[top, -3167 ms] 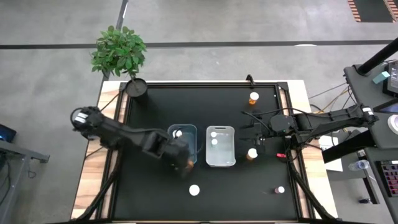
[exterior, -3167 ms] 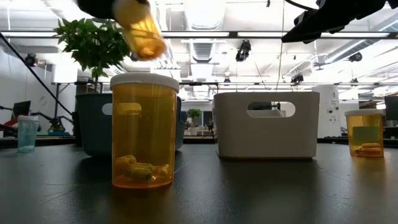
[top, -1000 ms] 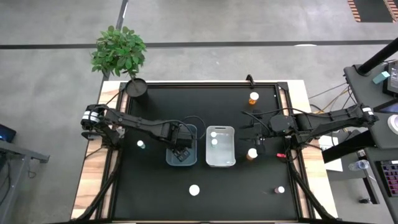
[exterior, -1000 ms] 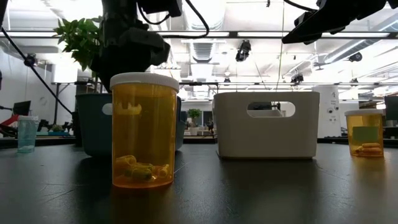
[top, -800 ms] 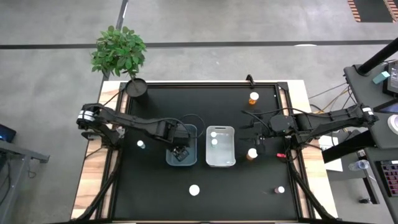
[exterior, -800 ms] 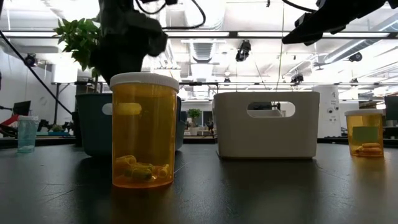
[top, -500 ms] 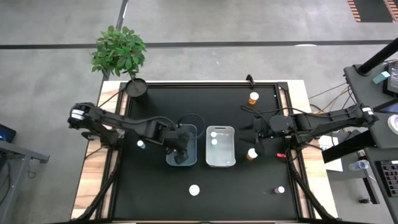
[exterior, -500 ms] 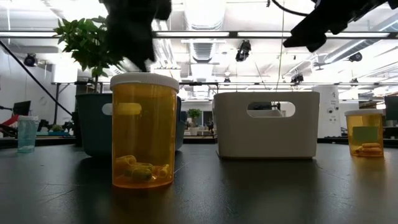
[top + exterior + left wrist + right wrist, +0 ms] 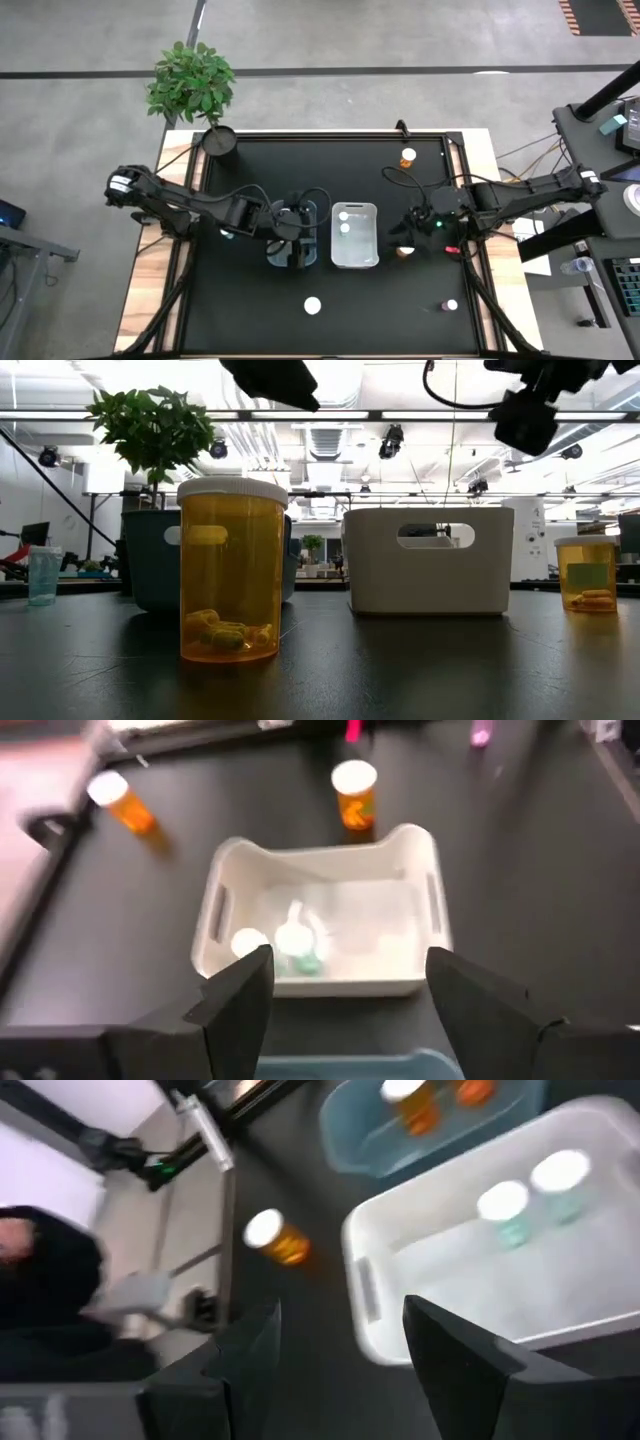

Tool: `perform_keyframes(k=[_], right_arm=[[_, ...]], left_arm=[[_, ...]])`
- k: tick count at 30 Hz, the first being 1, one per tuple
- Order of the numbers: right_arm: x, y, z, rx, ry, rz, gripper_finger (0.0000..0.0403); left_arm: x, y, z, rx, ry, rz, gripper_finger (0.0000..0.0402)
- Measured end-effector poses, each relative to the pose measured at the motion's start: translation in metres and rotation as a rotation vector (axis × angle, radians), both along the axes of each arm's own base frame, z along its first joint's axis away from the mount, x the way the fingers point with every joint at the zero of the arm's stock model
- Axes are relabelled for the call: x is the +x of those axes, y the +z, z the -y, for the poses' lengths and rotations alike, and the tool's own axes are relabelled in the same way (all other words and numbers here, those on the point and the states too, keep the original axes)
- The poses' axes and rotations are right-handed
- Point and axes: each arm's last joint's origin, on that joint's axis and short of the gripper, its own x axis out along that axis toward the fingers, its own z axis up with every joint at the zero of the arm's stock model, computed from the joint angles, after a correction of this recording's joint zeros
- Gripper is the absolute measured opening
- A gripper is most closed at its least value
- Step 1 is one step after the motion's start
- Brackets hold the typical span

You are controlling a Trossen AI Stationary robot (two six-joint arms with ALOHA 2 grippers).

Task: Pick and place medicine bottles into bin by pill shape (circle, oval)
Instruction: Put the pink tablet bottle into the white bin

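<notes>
Take the white bin point(image 9: 354, 235) at the middle of the table as your landmark. Your left gripper point(image 9: 297, 243) hangs over the blue bin point(image 9: 291, 234) just to the white bin's left, fingers spread and empty. Your right gripper point(image 9: 408, 228) hovers just to the white bin's right, fingers also apart with nothing between them, above an orange bottle point(image 9: 404, 250) standing there. Two white-capped bottles point(image 9: 343, 221) sit inside the white bin. Another orange bottle point(image 9: 407, 157) stands farther back on the right, a white-capped one point(image 9: 313, 305) in front of the bin, and a small one point(image 9: 451, 305) at the front right.
</notes>
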Motion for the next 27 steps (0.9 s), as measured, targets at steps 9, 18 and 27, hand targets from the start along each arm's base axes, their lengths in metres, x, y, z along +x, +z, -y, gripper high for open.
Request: perform_keyframes(k=[9, 18, 27], right_arm=[[0.008, 0.007, -0.03, 0.243, -0.028, -0.221, 0.0203], [0.012, 0.026, -0.081, 0.354, -0.083, -0.589, 0.0203], [0.0, 0.036, -0.141, 0.253, -0.162, -0.846, 0.0203]], left_arm=[[0.0, 0.0, -0.004, 0.211, 0.025, 0.0, 0.0244], [0.003, 0.001, -0.003, 0.29, -0.032, 0.038, 0.0244], [0.004, 0.002, -0.003, 0.311, -0.047, 0.041, 0.0244]])
